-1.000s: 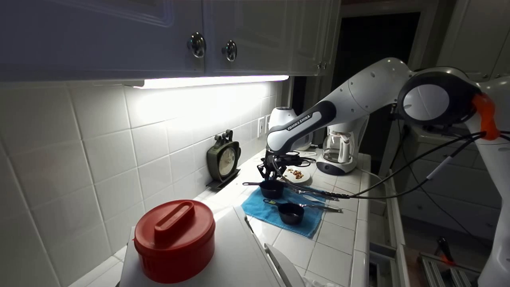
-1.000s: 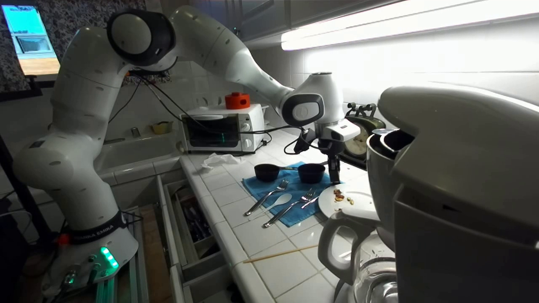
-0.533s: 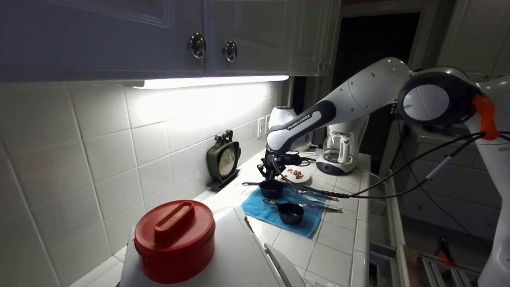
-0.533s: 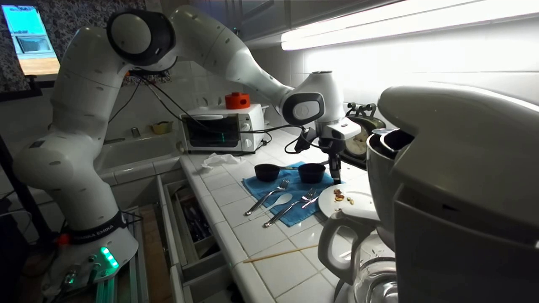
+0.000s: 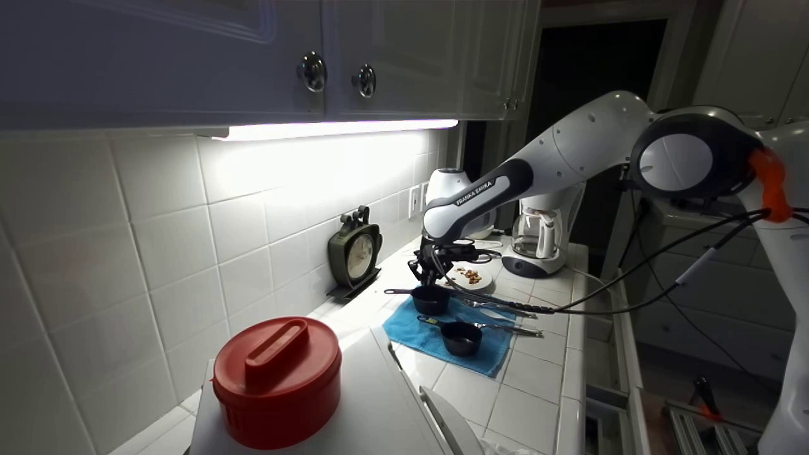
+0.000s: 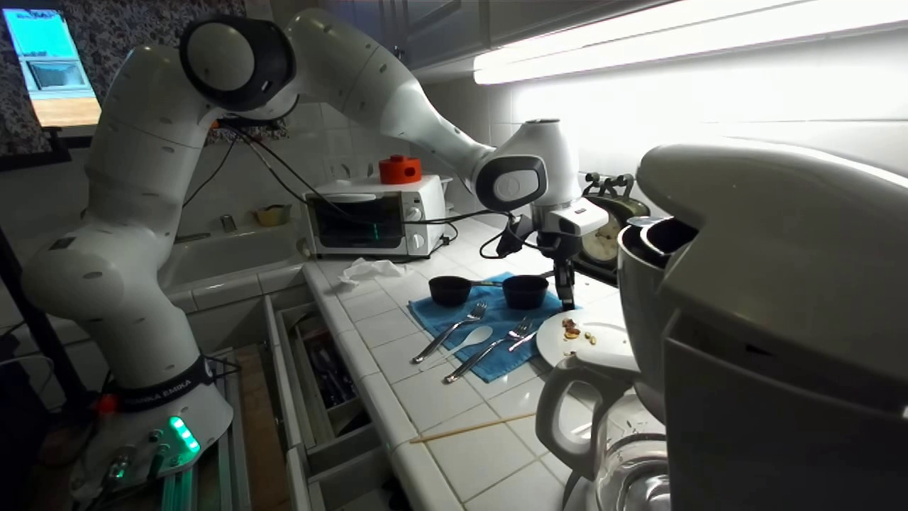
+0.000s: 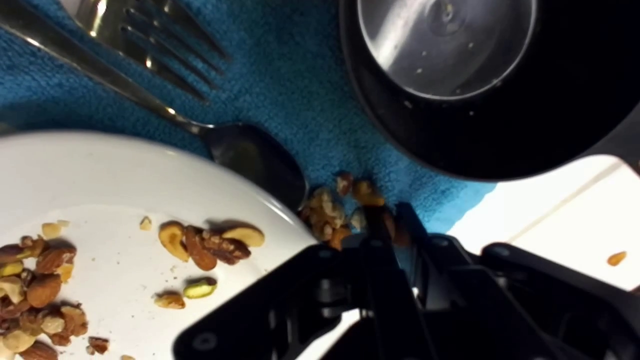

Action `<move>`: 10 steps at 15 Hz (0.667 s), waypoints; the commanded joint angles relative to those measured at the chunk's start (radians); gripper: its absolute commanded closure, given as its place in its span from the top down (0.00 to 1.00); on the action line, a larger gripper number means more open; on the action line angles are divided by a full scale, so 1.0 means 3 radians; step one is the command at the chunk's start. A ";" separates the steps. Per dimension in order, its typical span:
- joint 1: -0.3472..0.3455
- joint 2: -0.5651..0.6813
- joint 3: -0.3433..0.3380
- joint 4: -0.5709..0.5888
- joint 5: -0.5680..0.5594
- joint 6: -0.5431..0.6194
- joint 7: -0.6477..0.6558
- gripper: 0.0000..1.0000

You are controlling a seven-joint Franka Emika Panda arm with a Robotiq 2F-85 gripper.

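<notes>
My gripper (image 7: pixel 391 212) points down at the blue cloth (image 7: pixel 310 115), beside the rim of a white plate (image 7: pixel 115 170). Its two black fingers stand close together, with a brown nut (image 7: pixel 387 225) in the narrow gap at their tips. A small pile of nuts (image 7: pixel 322 212) lies on the cloth next to the fingers. A spoon (image 7: pixel 257 160) and a fork (image 7: pixel 165 45) lie beyond the plate rim. A black cup (image 7: pixel 475 135) stands on the cloth close by. In an exterior view the gripper (image 6: pixel 567 305) is side-on; in the exterior view behind the cup its tips (image 5: pixel 430 281) are partly hidden.
A second black cup (image 5: pixel 461 338) stands on the cloth. A green scale (image 5: pixel 354 253) stands against the tiled wall. A coffee maker (image 5: pixel 537 246), a mixer (image 6: pixel 780 284), a toaster oven (image 6: pixel 376 220) and a wooden stick (image 6: pixel 472 428) are on the counter. An open drawer (image 6: pixel 298 355) lies below its edge.
My gripper's fingers have shifted very slightly to the right in an exterior view between one second and half a second ago. Since then nothing visible has moved.
</notes>
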 commanded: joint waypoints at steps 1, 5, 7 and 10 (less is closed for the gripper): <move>0.0016 -0.0070 -0.0009 -0.0009 0.0064 -0.0019 0.0005 0.08; 0.0030 -0.0147 -0.0018 -0.0039 0.0041 -0.0011 0.0004 0.08; 0.0030 -0.0161 -0.0019 -0.0040 0.0034 -0.0015 0.0002 0.08; 0.0033 -0.0147 -0.0020 -0.0036 0.0026 -0.0024 0.0000 0.11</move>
